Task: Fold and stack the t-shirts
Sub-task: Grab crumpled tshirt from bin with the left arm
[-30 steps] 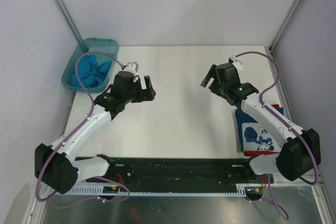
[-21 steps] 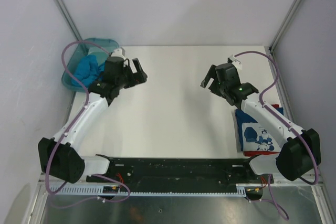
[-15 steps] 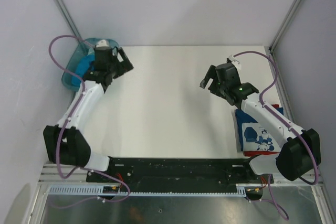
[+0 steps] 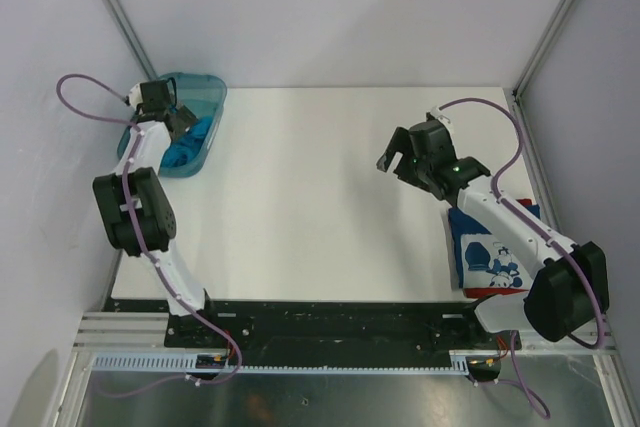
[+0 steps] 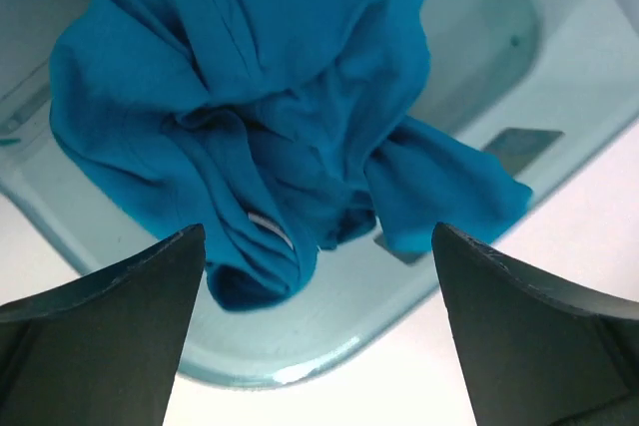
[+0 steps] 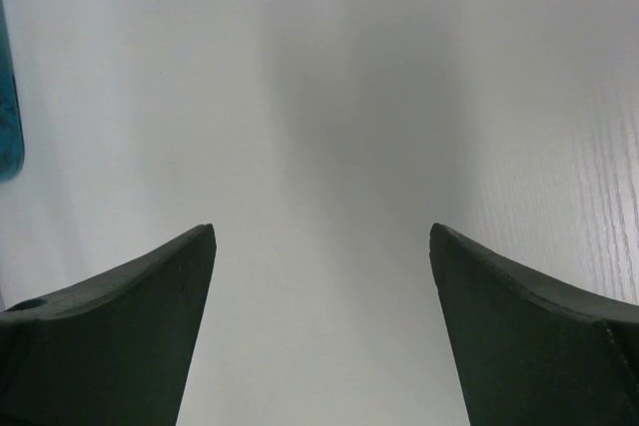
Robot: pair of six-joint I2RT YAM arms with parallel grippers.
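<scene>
Left fingers [image 5: 92,346] swung over teal t-shirt [image 5: 270,97], spread.

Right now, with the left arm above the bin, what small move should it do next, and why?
Probably lower the left jaws straight onto the crumpled teal t-shirt and close them. They stand open directly above it, and the shirt lies bunched, unfolded, inside the bin, so it must come out to the table before any folding.
</scene>
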